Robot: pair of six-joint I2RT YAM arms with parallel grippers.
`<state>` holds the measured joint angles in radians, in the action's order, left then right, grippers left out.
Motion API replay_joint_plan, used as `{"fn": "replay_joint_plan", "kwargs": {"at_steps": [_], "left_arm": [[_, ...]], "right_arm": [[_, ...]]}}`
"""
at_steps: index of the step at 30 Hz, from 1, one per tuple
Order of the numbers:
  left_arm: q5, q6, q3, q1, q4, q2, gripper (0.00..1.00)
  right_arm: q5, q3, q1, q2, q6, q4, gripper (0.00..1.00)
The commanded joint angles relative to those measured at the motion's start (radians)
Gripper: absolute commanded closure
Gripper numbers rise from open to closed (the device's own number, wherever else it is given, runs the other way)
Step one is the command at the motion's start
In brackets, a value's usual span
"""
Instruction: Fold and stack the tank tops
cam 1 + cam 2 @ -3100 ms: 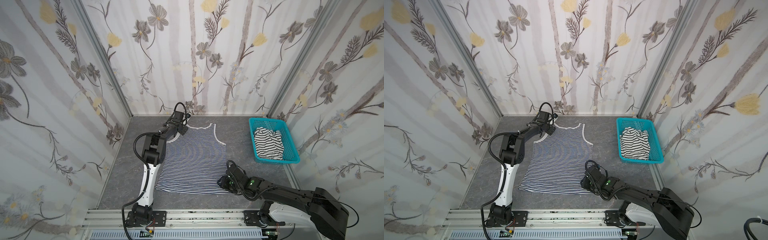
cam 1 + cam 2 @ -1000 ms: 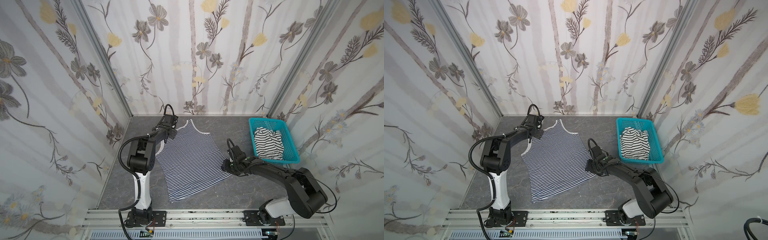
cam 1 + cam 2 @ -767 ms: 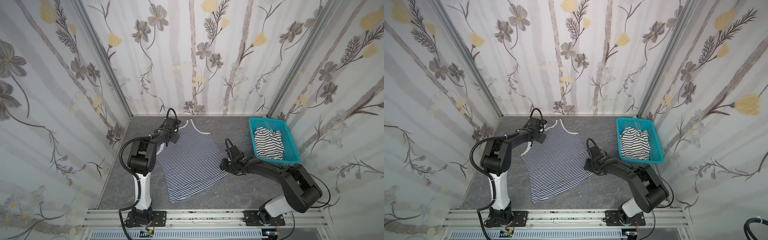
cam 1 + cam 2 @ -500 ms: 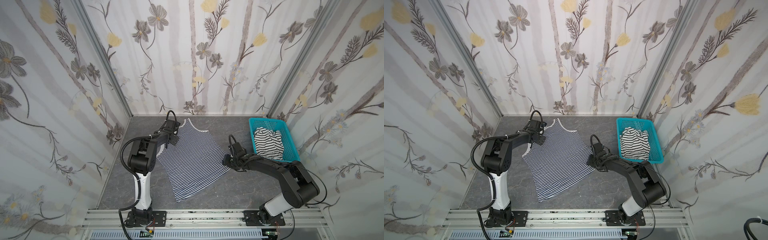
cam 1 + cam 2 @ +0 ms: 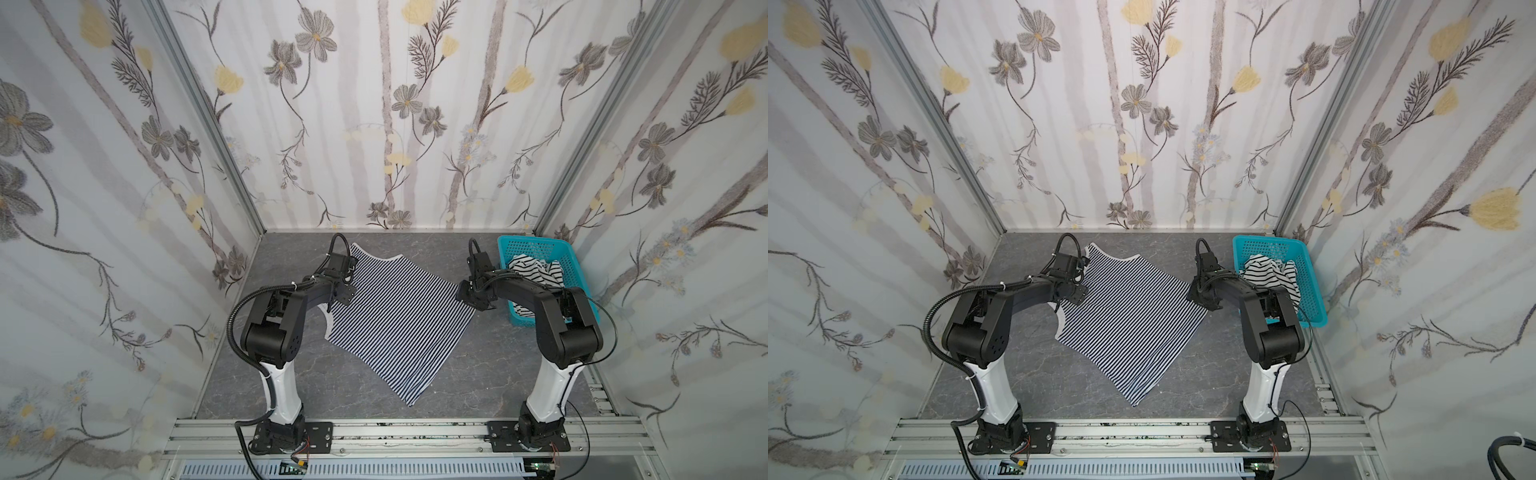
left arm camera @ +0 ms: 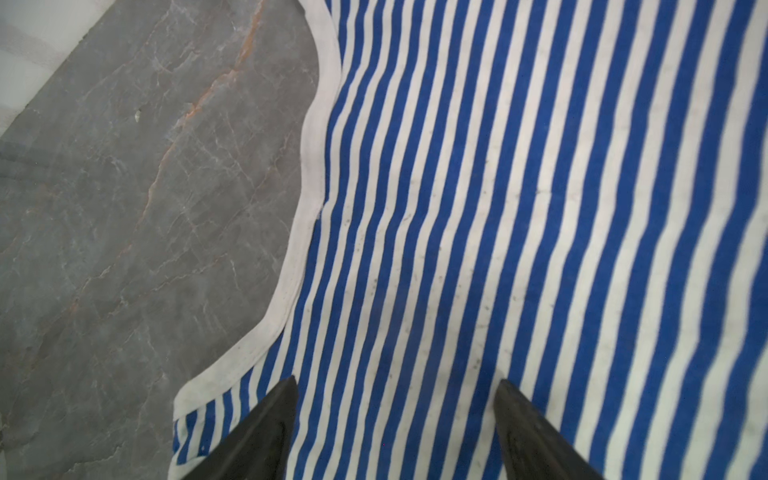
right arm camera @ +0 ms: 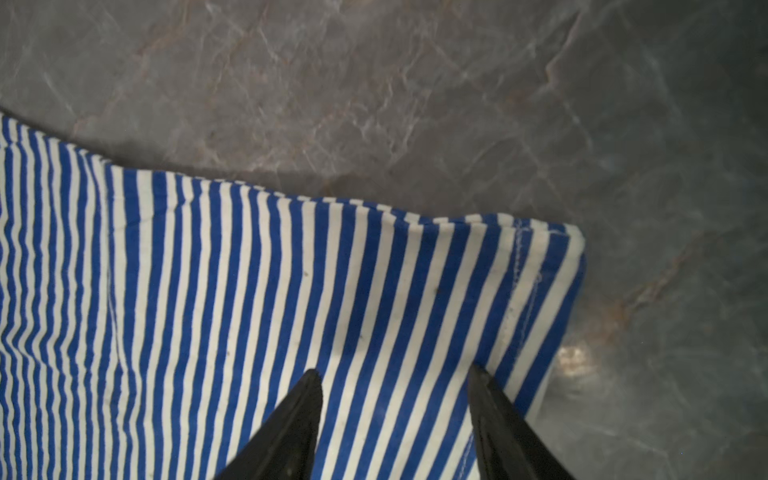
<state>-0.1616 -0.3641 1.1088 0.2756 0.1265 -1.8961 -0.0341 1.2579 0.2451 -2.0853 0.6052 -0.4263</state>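
A: Fine-striped tank top (image 5: 395, 316) lies flat but skewed on the table (image 5: 490, 374); wide-striped tank top (image 5: 536, 270) sits bunched in the basket (image 5: 534, 248); claws?

B: Left gripper (image 6: 395, 382) by the neckline trim (image 6: 307, 199), right gripper (image 7: 392, 370) at the hem corner (image 7: 569, 249); both spread, nothing pinched; I'd nip both layers, lift evenly; grey marbled surface, floral walls (image 5: 374, 104) close round

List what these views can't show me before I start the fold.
- Wide-striped tank top: crumpled in the basket, near part behind the right arm in both top views.
- Fine-striped tank top: strap area under the left arm in both top views.
- Left gripper and right gripper: wrist views cut the fingers at the frame edge; whether tips touch cloth is unclear.
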Motion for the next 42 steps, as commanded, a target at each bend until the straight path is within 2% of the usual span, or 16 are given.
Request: {"fn": "replay_joint_plan", "kwargs": {"at_steps": [1, 4, 8, 11, 13, 17, 21, 25, 29, 33, 38, 42], "left_arm": [[0.019, 0.020, -0.056, 0.003, 0.078, 0.019, 0.23], [0.031, 0.036, -0.104, 0.009, 0.079, 0.050, 0.23], [0.023, 0.040, -0.152, 0.020, 0.079, 0.101, 0.23], [0.022, 0.045, -0.170, 0.021, 0.080, 0.154, 0.23], [0.025, 0.051, -0.164, 0.022, 0.080, 0.182, 0.22], [0.056, 0.064, -0.103, 0.023, 0.080, 0.194, 0.22], [0.071, 0.055, 0.009, 0.028, 0.081, 0.108, 0.21], [0.064, 0.041, 0.131, 0.034, 0.080, -0.016, 0.22], [0.057, 0.029, 0.233, 0.036, 0.081, -0.107, 0.22], [0.065, 0.024, 0.271, 0.036, 0.079, -0.159, 0.22], [0.054, 0.021, 0.291, 0.037, 0.081, -0.209, 0.22], [-0.005, 0.016, 0.300, 0.038, 0.079, -0.241, 0.22]], "right_arm": [[-0.023, 0.127, -0.006, -0.068, -0.039, -0.086, 0.42], [-0.061, 0.276, -0.019, -0.166, -0.044, -0.139, 0.42], [-0.053, 0.484, -0.029, -0.284, -0.046, -0.243, 0.42], [-0.036, 0.534, -0.019, -0.259, -0.059, -0.270, 0.42], [0.002, 0.497, -0.008, -0.188, -0.058, -0.269, 0.42], [0.002, 0.288, 0.026, -0.003, -0.047, -0.193, 0.42], [-0.033, 0.029, 0.087, 0.157, 0.005, -0.076, 0.41], [-0.034, -0.141, 0.155, 0.249, 0.068, 0.006, 0.41], [-0.029, -0.238, 0.212, 0.282, 0.132, 0.068, 0.41], [-0.019, -0.289, 0.252, 0.271, 0.172, 0.108, 0.41], [-0.014, -0.326, 0.254, 0.235, 0.191, 0.136, 0.41], [-0.019, -0.302, 0.234, 0.191, 0.177, 0.131, 0.41]]}}
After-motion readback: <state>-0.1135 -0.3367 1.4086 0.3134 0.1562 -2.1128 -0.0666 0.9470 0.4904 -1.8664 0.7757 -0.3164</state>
